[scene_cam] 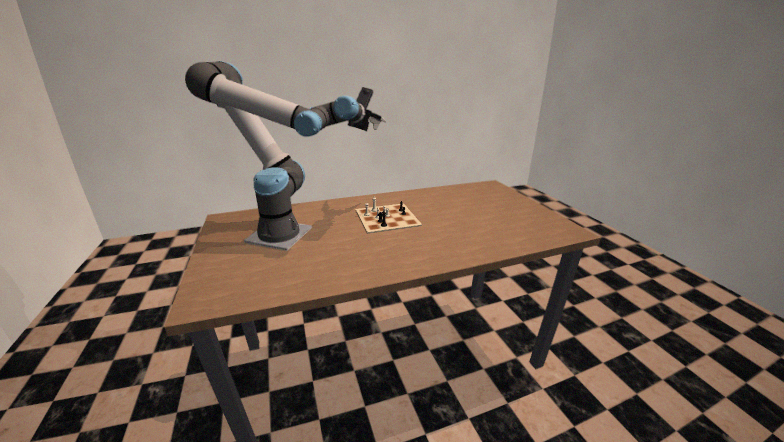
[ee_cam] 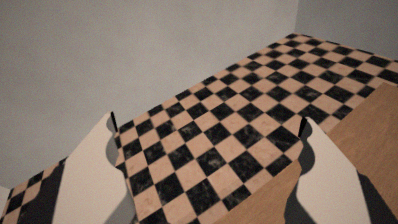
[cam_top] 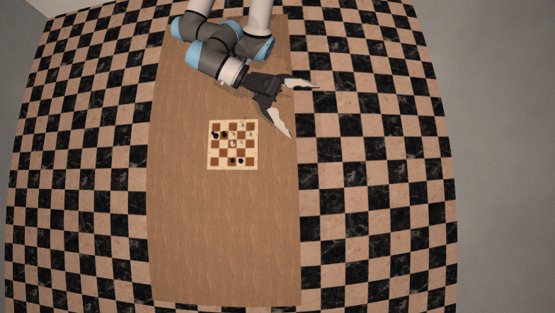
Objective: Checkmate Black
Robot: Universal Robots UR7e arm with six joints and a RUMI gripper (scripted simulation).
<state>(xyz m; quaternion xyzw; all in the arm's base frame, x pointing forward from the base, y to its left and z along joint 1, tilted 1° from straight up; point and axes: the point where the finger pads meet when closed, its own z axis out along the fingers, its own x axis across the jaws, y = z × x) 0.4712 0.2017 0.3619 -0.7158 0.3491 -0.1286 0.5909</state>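
A small five-by-five chessboard (cam_top: pixel 229 144) lies on the wooden table and also shows in the exterior view (scene_cam: pixel 388 217). Several white pieces (cam_top: pixel 241 134) stand on its far right part. Two black pieces (cam_top: pixel 219 134) stand at the far left and two more (cam_top: pixel 236 160) in the near row. My gripper (cam_top: pixel 304 110) is open wide and empty, high above the table's right edge, away from the board. It shows high in the air in the exterior view (scene_cam: pixel 374 119). The wrist view shows only both fingers over floor and table corner.
The arm's base (scene_cam: pixel 276 219) stands on the table behind the board. The wooden table (cam_top: pixel 223 202) runs long toward the near side. Grey walls enclose the checkered floor.
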